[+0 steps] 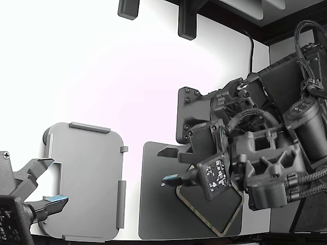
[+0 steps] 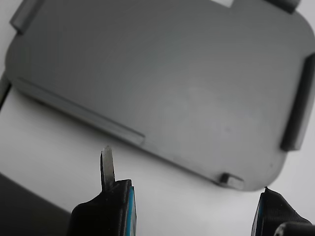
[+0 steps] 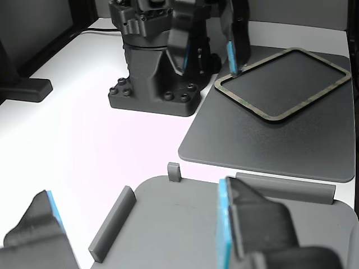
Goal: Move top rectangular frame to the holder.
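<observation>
The top rectangular frame (image 1: 199, 214) is a thin mottled beige-green outline lying on a dark grey mat (image 1: 158, 204); the other view shows the frame (image 3: 308, 98) on the same mat (image 3: 252, 140). My gripper (image 1: 166, 166) hangs open over the frame's corner nearest the holder, with nothing between its fingers. Its blue-padded finger (image 3: 231, 56) ends in a thin blade close to that corner; contact cannot be told. In the wrist view my gripper (image 2: 187, 196) faces the holder (image 2: 172, 83), a light grey tray with raised tabs, and the frame is hidden. The holder (image 1: 87, 178) is bare.
A second arm's gripper (image 1: 46, 184) stands open at the holder's edge on the exterior view's left, with one blue-padded finger (image 3: 241, 224) close in the other view. My arm's black base (image 3: 151, 84) stands beside the mat. Black stands (image 1: 186, 20) sit at the table's back.
</observation>
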